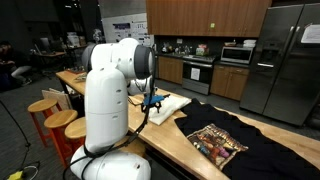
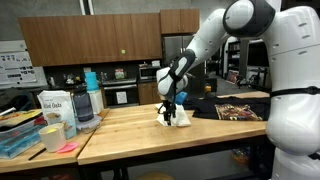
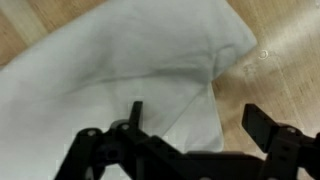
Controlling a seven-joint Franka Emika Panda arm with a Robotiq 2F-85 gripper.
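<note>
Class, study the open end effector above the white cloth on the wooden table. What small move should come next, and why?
Probably lower straight down a little. The end effector stands open above the white cloth, holding nothing; the cloth's edge seems to lie between its fingers, so descending should bring them around fabric.

In an exterior view the camera stands close behind the robot's body (image 1: 105,110), looking past it along the wooden table (image 1: 170,148) toward the kitchen (image 1: 200,62); in an exterior view from farther back — near tabletop height — it faces the arm (image 2: 205,40) side-on. Both share the white cloth (image 1: 167,104) and black shirt (image 1: 258,140); the wrist view looks closely down on that cloth.
</note>
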